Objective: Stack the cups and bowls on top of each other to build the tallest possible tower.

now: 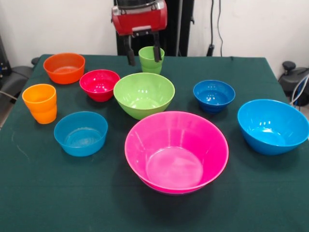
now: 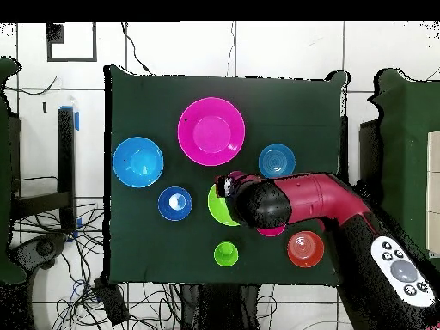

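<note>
the gripper (image 1: 143, 54) is seen released, its two fingers spread, hung above the table's middle, over the lime bowl. no tower is built: the bowls are spread singly over the green cloth (image 1: 38, 188), the pink bowl (image 1: 176, 152) nearest, the orange cup (image 1: 40, 103) at left.

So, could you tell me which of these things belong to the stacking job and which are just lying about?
Job:
pink bowl
lime bowl
sky-blue bowl
dark-blue bowl
light-blue bowl
red bowl
orange bowl
green cup
orange cup

Lying about:
wall cables
green cloth, which only covers the table
</note>
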Controlling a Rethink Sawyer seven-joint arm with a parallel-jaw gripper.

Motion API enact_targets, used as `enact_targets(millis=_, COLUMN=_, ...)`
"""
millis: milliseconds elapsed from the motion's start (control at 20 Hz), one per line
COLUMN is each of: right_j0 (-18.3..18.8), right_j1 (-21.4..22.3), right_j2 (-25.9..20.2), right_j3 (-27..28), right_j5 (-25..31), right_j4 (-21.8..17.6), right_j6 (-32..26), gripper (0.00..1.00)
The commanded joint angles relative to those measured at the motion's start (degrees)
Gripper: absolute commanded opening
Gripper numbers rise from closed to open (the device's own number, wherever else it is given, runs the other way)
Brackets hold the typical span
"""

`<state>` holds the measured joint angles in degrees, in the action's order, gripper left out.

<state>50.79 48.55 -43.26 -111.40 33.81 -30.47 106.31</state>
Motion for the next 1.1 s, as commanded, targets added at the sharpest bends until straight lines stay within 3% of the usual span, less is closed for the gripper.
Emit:
enact_targets(millis=50, right_j0=1.9, right_j1=5.3, right_j2=-4.9, right_j3=-4.5, right_j5=9.0, right_j4=0.4, right_j6=-14.3, gripper=1.00)
enact_targets(millis=600, right_j0=7.6, right_j1=8.5, right_j2=-7.9, right_j3=1.5, right_j5=24.5, right_j4=1.8, right_j6=-22.0, gripper=1.00)
enact_targets(millis=800, right_j0=8.2, right_j1=5.4, right_j2=-8.9, right_j3=6.7, right_j5=27.8, right_j4=-0.6, right_j6=-24.9, gripper=1.00)
enact_targets(millis=1100, right_j0=6.9, right_j1=-1.2, right_j2=-8.6, right_j3=10.9, right_j5=25.9, right_j4=-4.8, right_j6=-25.5, gripper=1.00)
